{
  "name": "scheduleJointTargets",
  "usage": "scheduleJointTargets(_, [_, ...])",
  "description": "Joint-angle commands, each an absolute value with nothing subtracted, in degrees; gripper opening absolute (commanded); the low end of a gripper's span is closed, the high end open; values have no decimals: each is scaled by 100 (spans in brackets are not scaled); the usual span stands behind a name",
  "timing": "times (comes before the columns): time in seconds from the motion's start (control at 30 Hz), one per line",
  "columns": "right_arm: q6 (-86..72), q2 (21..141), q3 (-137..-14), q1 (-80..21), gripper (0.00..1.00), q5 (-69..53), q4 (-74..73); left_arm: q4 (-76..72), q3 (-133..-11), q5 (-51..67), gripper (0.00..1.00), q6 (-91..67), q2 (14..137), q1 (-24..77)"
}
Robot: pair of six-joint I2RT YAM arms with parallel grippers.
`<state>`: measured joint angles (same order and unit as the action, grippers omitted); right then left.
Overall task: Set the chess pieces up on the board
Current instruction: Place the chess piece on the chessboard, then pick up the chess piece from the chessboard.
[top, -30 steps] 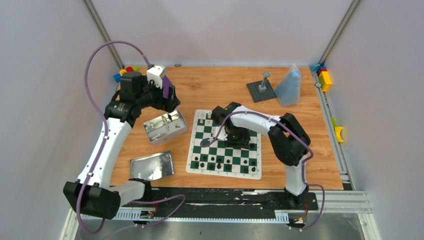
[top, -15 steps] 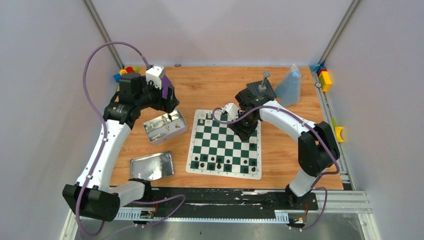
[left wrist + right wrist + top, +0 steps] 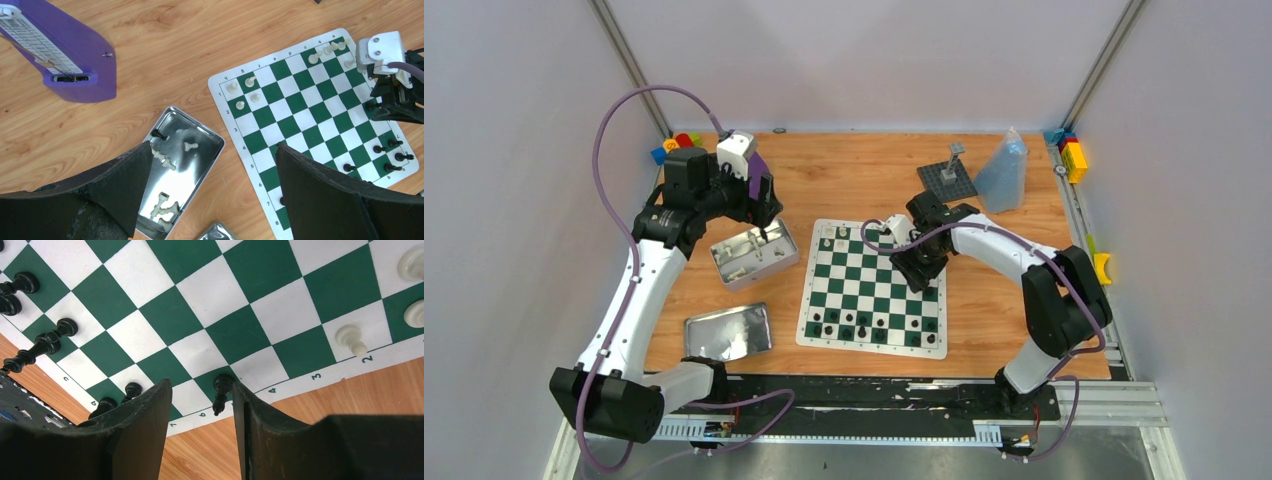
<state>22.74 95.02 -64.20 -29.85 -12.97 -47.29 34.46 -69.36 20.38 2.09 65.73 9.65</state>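
Left pincer is kept fully released, nothing held, hung over the tin of loose chess pieces at 9 o'clock of the board. Right pincer is seen still near the 2 o'clock edge and eased wider. A black bishop is left standing between its half-parted jaws, apparently ungripped. Bishop is judged not yet placed; many pieces are yet to be fetched.

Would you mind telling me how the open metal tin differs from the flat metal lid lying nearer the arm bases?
The tin holds loose chess pieces; the lid looks bare. The tin has taller walls; the lid is shallow. Both are shiny metal, lying left of the board.
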Motion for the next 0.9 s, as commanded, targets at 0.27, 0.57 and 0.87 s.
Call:
scheduleJointTargets(0.27, [2206, 9161, -6178, -2853, 44, -1113, -4408, 3204, -6908, 2088, 100, 351, 6528, 949])
scheduleJointTargets(0.57, [2237, 9149, -6035, -2777, 38, -1109, -4409, 3199, -6883, 2112, 100, 353, 6513, 949])
scheduleJointTargets(0.87, [2298, 9123, -5959, -2760, 32, -1015, -4407, 3173, -6858, 2112, 100, 344, 6504, 949])
